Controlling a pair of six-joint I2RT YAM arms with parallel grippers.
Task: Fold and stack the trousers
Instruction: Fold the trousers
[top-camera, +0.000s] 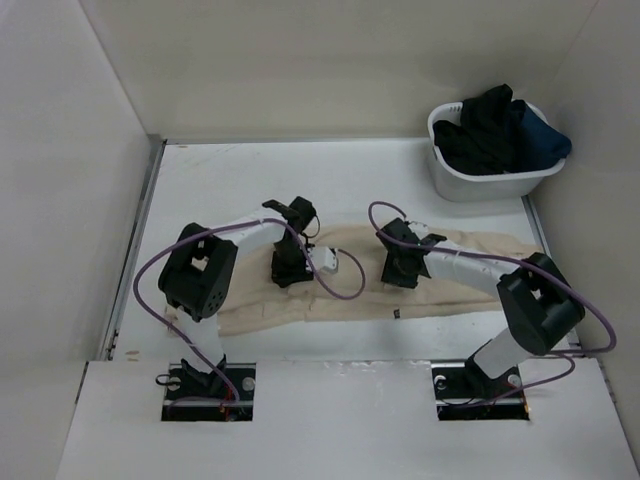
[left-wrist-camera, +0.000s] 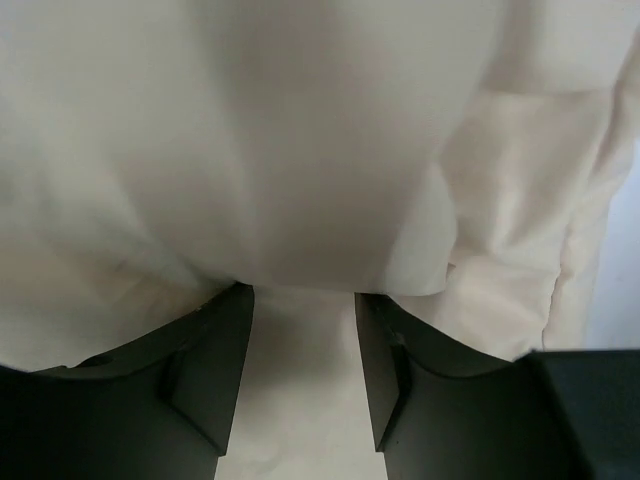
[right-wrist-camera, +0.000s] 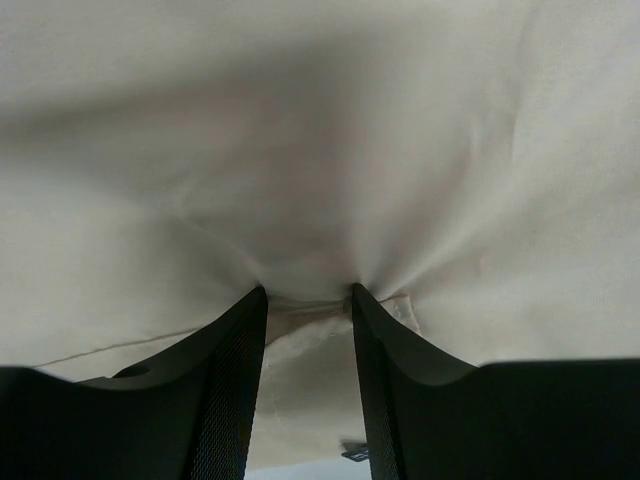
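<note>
Two arms work over the trousers (top-camera: 480, 250), which lie stretched full length across the surface (top-camera: 240, 175).

Top view: left end effector (top-camera: 290, 268) and right end effector (top-camera: 400, 268) are both down on the cloth mid-length, and cloth runs outward past each. Step judged: sweeping outward over the cloth to smooth it, fold not yet made.

Left wrist: fingers (left-wrist-camera: 215, 370) part-spread, tips hidden under a raised fold directly ahead. Cannot tell if pinching.

Right wrist: tips are apart on the cloth, with creases radiating from between them.

Next move calls for going on outward to the two ends of the trousers, to grip there.
</note>
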